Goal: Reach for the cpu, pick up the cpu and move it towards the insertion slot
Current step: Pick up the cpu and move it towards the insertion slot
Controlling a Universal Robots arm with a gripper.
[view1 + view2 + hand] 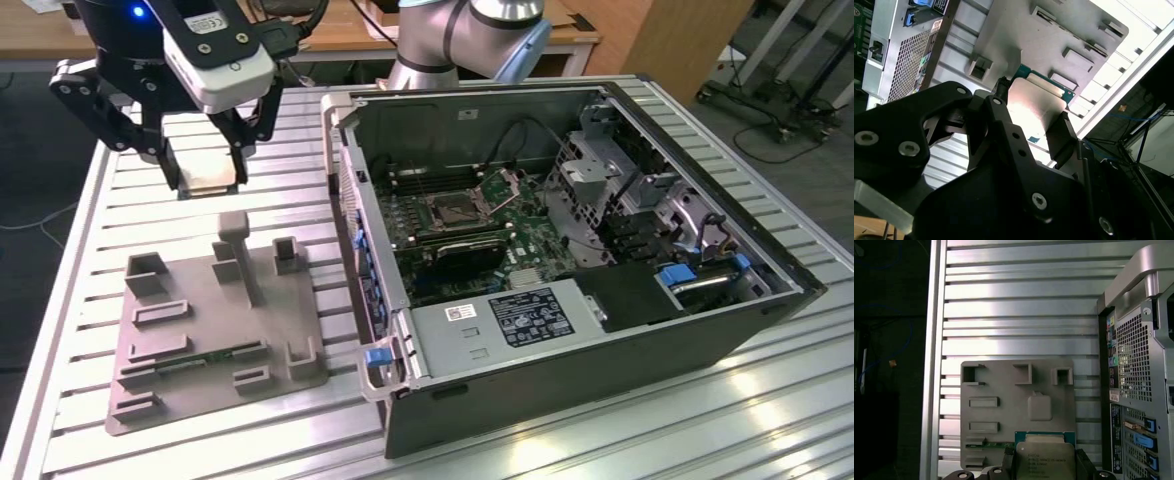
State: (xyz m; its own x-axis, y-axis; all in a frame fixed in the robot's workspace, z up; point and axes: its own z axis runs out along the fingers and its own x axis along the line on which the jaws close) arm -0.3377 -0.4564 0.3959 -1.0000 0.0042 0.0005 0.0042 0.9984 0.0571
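A ribbed aluminium table point(94, 200) carries everything. At the exterior view's left, the black two-fingered gripper point(206, 176) hangs above the table. Its fingers are closed on opposite edges of the small, flat, square silvery cpu point(208, 160), held in the air clear of the grey plastic tray point(187, 370) beneath. Toward the exterior view's right lies an open dark computer case point(574, 345). Inside it sits the square silver-framed insertion slot point(451, 208), its hinged bracket raised, well apart from the cpu.

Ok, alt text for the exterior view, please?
The gripper holds the cpu in the air near the tray, to the exterior view's left of the open computer. The slot inside has its bracket up.
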